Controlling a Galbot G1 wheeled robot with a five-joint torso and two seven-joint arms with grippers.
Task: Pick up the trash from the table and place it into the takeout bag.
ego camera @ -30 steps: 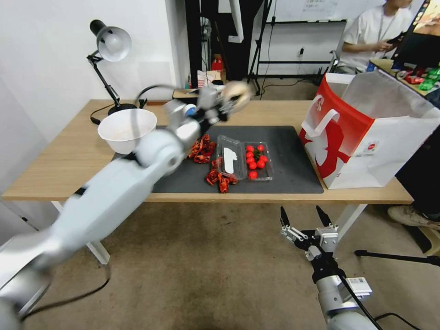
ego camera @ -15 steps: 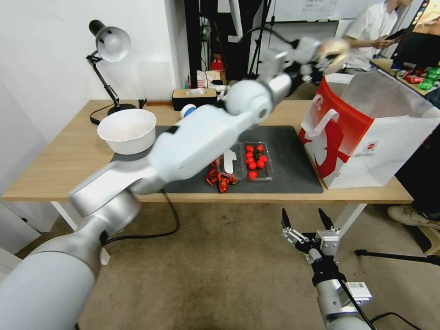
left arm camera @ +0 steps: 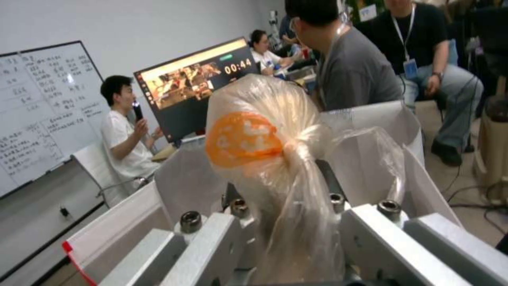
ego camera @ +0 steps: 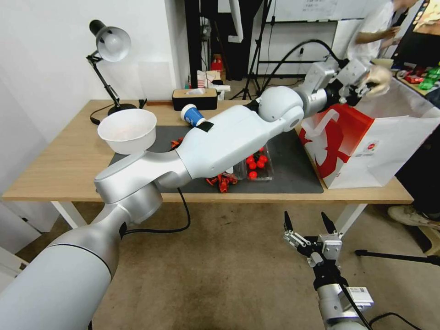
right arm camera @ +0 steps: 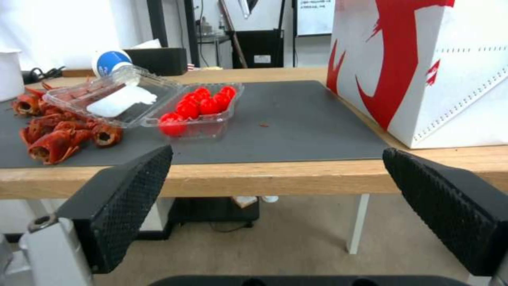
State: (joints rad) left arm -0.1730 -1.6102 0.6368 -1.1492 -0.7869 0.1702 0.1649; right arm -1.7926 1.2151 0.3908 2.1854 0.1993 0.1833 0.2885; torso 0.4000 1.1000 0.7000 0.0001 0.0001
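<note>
The long left arm reaches across the light-wood table [ego camera: 55, 169]. Its left gripper [ego camera: 366, 85] pinches the small clear plastic bag [left arm camera: 275, 131] tight, above the open big red-and-white paper takeout bag [ego camera: 366, 146]. Below the table edge, the right gripper [ego camera: 308, 225] hangs wide open, holding nothing.

Place: an office or robotics lab workspace.
Signs: whiteboard [left arm camera: 37, 115] covered in writing; large monitor [left arm camera: 198, 85] showing a timer; seated people wearing lanyards; desk lamp [ego camera: 110, 43] on the light-wood desk [ego camera: 59, 160]; tripod stands; carpeted floor [ego camera: 220, 266].
</note>
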